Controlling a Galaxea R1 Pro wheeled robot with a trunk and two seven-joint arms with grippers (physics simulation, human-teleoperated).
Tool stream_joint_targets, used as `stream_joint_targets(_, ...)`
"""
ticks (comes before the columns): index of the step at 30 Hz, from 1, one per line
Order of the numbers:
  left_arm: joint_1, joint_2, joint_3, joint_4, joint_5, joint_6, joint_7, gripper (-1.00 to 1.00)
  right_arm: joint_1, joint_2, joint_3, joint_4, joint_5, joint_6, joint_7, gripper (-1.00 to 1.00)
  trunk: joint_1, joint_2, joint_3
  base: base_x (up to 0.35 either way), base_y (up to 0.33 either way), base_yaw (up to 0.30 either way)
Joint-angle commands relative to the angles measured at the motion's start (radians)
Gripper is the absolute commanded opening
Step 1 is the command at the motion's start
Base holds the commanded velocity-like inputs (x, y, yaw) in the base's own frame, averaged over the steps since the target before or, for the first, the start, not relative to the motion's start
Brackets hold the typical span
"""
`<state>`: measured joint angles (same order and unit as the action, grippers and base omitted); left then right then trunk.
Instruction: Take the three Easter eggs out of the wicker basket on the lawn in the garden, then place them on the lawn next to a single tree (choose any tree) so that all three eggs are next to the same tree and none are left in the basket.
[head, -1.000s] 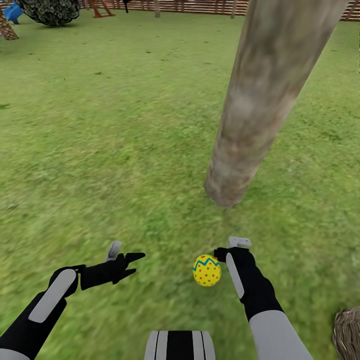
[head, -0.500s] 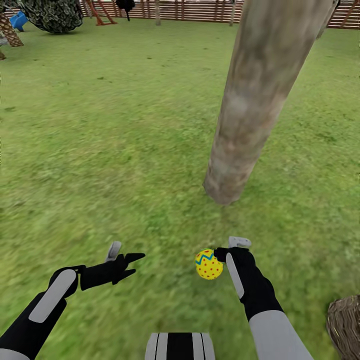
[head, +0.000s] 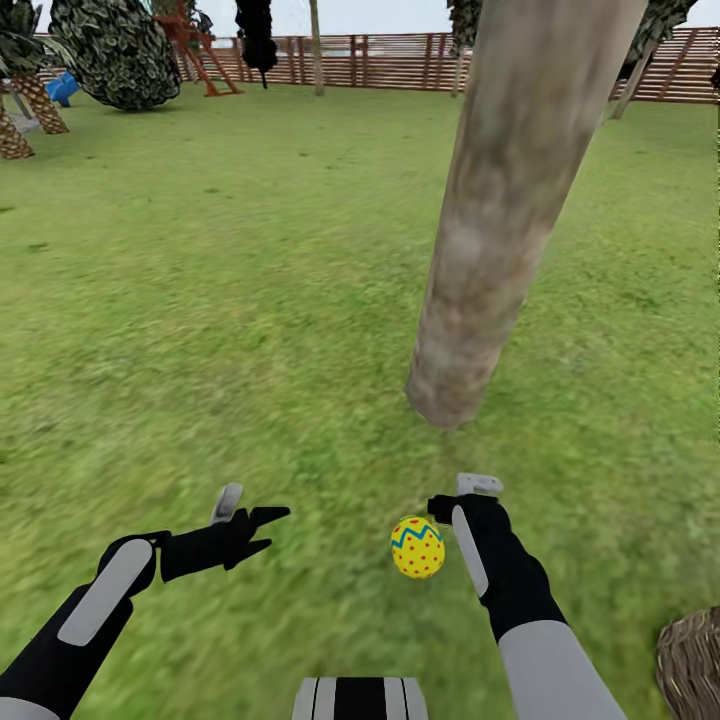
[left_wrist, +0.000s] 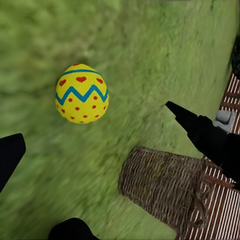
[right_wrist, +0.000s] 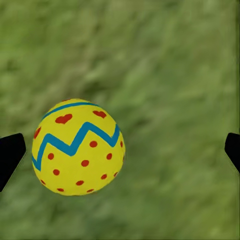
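One yellow Easter egg (head: 417, 547) with a blue zigzag and red dots lies over the lawn (head: 250, 300), a short way in front of the tree trunk's base (head: 448, 392). My right gripper (head: 441, 513) hovers right beside it, open. In the right wrist view the egg (right_wrist: 78, 147) sits between the spread fingertips (right_wrist: 11, 156) and touches neither. My left gripper (head: 276, 528) is open and empty, further left. The left wrist view shows the same egg (left_wrist: 81, 93) and the wicker basket (left_wrist: 162, 186). The basket's rim (head: 692, 660) peeks in at the lower right; its inside is hidden.
A brown slat fence (head: 400, 60) closes the far end of the garden. Dark shrubs (head: 115, 50), a red-brown playset (head: 190, 45) and scaly palm trunks (head: 40, 100) stand at the back left. Open grass stretches left of the trunk.
The head camera has tilted up, bringing the fence and sky into view. The egg has dropped slightly relative to the right gripper. Both arms keep their pose.
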<state>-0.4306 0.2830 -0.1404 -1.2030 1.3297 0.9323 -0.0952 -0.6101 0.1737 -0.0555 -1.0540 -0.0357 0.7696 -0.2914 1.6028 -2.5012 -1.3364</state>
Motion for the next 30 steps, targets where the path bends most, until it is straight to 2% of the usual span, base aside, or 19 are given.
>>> stream_joint_targets(1,0.000,0.001,-0.001,0.000,-0.010,0.001,-0.009,1.00,0.000,0.001,-0.001,-0.001,-0.004,0.004,-0.005,1.00,-0.001,0.000,0.005,0.000,0.000,0.000)
stream_joint_targets(6,-0.001,0.000,-0.001,0.003,-0.008,-0.001,-0.003,1.00,0.000,0.001,-0.001,-0.001,-0.004,0.004,-0.005,1.00,-0.003,0.001,0.032,0.000,0.000,0.000)
stream_joint_targets(12,-0.001,-0.007,-0.001,0.011,-0.010,-0.004,0.003,1.00,0.000,0.001,-0.001,-0.001,-0.004,0.004,-0.006,1.00,-0.026,0.043,0.061,0.000,0.000,0.000)
stream_joint_targets(18,-0.001,-0.013,0.012,0.064,-0.010,-0.004,0.002,1.00,0.000,0.001,-0.001,-0.001,-0.004,0.005,-0.006,1.00,-0.049,0.085,0.089,-0.016,0.000,0.000)
stream_joint_targets(28,-0.001,-0.015,0.012,0.065,-0.008,-0.003,-0.001,1.00,0.000,0.001,0.005,-0.013,-0.004,0.019,-0.005,1.00,-0.087,0.155,0.137,-0.287,0.000,0.000)
stream_joint_targets(30,-0.001,-0.015,0.012,0.065,-0.007,-0.003,-0.001,1.00,0.000,0.001,0.005,-0.028,-0.004,0.044,-0.005,1.00,-0.095,0.169,0.146,-0.074,0.000,0.000)
